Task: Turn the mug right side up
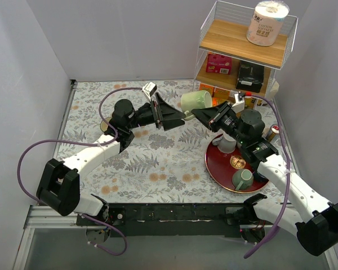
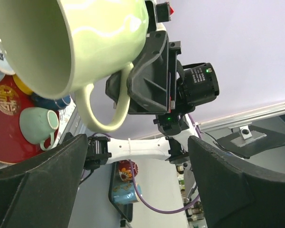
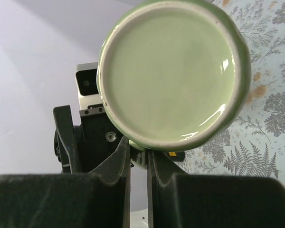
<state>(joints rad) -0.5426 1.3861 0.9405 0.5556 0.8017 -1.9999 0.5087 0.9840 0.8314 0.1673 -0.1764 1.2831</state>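
While the light green mug (image 1: 196, 100) hung on its side in the air above the floral table (image 1: 158, 163), between the two arms, the right gripper (image 3: 138, 148) was clenched on its handle (image 2: 92, 111). The left gripper (image 2: 137, 140) stood released, spread wide just below the mug's mouth. Recommendation: seat the left squarely astride the mug's handle before closing, with the right releasing only once that grip is firm.

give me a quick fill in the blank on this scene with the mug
The green mug is held off the table in the jaws of the ___ arm.
The left gripper has its jaws ___.
The small cup sits on a ___ tray.
The paper roll stands on the ___ level of the shelf.
Missing words: right, open, red, top.
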